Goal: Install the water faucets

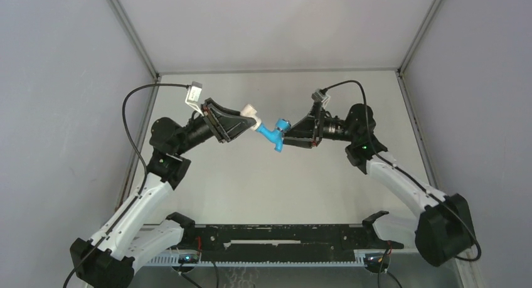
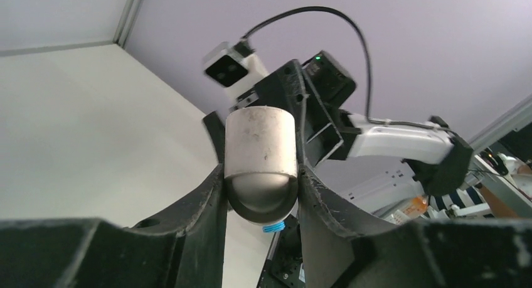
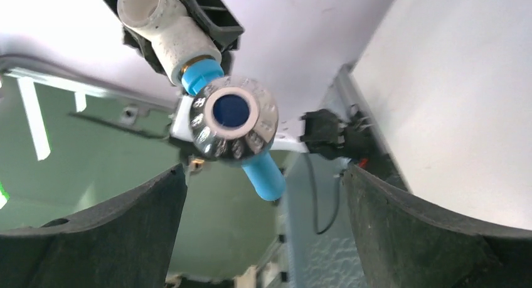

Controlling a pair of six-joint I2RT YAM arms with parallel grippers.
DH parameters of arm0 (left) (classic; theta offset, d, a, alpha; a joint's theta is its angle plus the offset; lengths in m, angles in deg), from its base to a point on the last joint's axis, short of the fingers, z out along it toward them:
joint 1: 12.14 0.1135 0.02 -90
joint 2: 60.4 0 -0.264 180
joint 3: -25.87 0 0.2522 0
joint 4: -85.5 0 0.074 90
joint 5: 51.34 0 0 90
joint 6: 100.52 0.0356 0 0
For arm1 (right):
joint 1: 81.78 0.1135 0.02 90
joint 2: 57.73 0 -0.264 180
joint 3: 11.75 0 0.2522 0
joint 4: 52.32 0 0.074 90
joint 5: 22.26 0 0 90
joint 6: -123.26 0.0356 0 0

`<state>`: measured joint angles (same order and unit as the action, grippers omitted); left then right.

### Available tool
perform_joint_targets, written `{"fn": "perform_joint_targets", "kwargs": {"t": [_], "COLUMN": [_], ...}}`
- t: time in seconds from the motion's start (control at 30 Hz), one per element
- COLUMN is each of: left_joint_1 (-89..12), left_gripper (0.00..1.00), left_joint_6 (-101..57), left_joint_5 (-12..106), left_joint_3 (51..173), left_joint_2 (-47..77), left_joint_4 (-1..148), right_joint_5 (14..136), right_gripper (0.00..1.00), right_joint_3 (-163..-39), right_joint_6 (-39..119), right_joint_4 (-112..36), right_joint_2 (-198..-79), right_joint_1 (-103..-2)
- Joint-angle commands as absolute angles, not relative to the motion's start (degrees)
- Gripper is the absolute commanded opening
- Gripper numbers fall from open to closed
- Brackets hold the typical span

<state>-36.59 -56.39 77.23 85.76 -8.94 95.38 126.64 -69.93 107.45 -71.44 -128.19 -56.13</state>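
Observation:
A bright-blue water faucet (image 1: 272, 133) hangs in the air above the table's middle, its threaded end set into a short white fitting (image 1: 251, 114). My left gripper (image 1: 253, 120) is shut on that fitting (image 2: 260, 144), and a sliver of blue thread (image 2: 273, 226) shows below it. In the right wrist view the faucet's chrome knob (image 3: 233, 117) faces the camera and the blue spout (image 3: 263, 175) points down. My right gripper (image 3: 263, 175) stands wide open just right of the faucet, its fingers (image 3: 132, 225) apart from it on both sides.
A black rail (image 1: 282, 238) runs along the near edge between the arm bases. Grey enclosure walls (image 1: 63, 81) stand at left, right and back. A cable (image 1: 135, 100) loops off the left wrist.

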Motion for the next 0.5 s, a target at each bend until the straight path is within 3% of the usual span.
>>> {"fn": "perform_joint_targets", "kwargs": {"t": [0.0, 0.13, 0.2, 0.33, 0.47], "left_joint_1": [-36.7, -36.7, -36.7, -36.7, -36.7], "left_gripper": [0.0, 0.0, 0.0, 0.0, 0.0], "left_joint_6": [-54.9, -58.1, -60.1, -62.5, -64.8], "left_joint_5": [72.7, 69.5, 67.4, 62.5, 60.2], "left_joint_3": [89.7, 95.6, 98.9, 103.3, 104.8], "left_joint_2": [-9.1, -6.8, -4.8, -2.6, -1.2], "left_joint_4": [90.4, 78.8, 71.3, 60.9, 57.4], "right_joint_5": [115.8, 97.5, 79.5, 50.8, 36.5], "right_gripper": [1.0, 1.0, 1.0, 1.0, 1.0], "right_joint_3": [-74.0, -78.2, -79.2, -74.7, -72.5], "right_joint_6": [85.7, 66.6, 51.6, 22.8, 4.7], "right_joint_4": [-41.3, -24.2, -21.6, -30.0, -40.1], "right_joint_2": [-118.7, -111.9, -107.2, -102.8, -105.9], "right_joint_1": [-58.8, -56.0, -46.5, -24.6, -12.9]}}
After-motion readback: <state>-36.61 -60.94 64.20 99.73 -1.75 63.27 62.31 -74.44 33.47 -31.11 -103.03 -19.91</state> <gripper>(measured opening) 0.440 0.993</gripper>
